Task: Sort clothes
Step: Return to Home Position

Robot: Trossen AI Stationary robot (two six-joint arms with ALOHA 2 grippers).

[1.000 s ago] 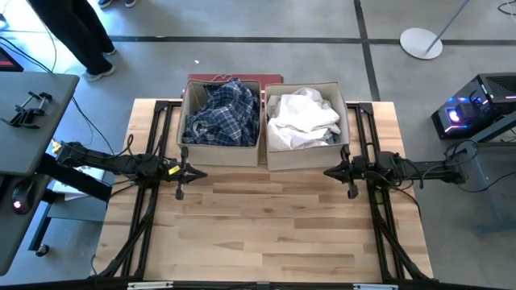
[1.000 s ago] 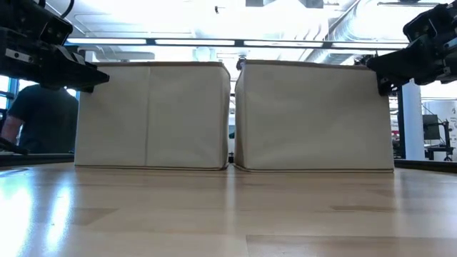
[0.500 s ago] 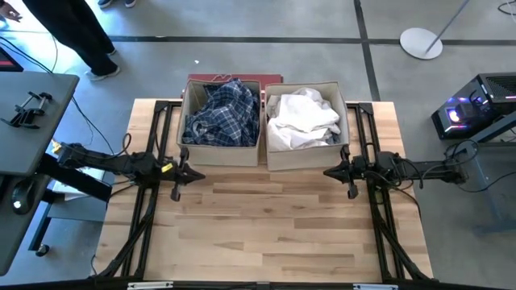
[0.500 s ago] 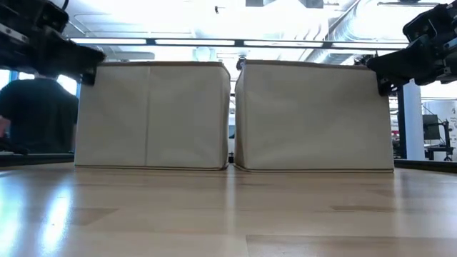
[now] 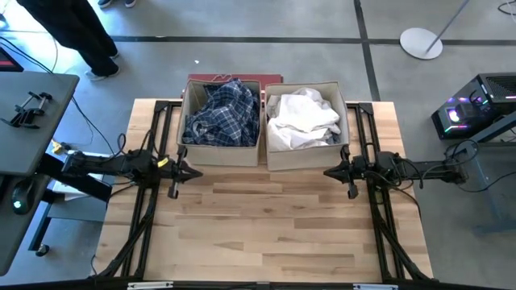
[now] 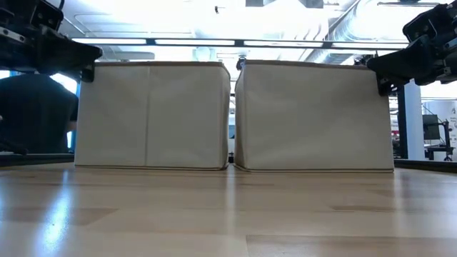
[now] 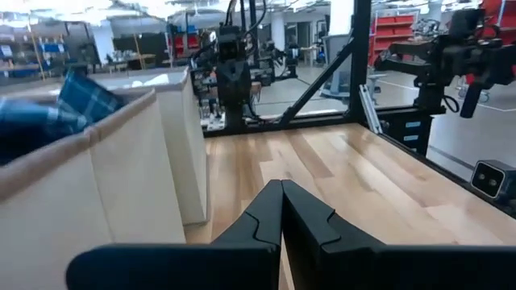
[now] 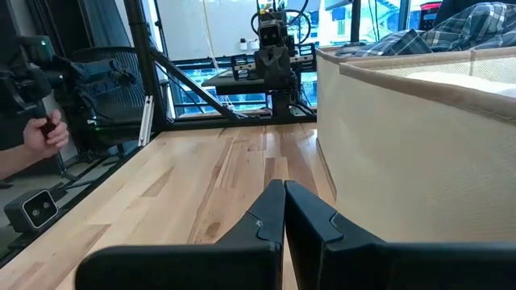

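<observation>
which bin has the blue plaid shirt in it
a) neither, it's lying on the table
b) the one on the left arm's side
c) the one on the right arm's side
B: in the high view the blue plaid shirt fills the bin on the side of the left claw, while the other bin holds white shirts.

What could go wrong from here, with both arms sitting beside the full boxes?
1. The blue plaid shirt heaps above the rim of the left box and could slide out if the box is bumped.
2. The left gripper, shut, sits near that box's front corner, so a careless swing might nudge it.
3. The right gripper, shut, is just as close to the right box holding the white shirts.
</observation>
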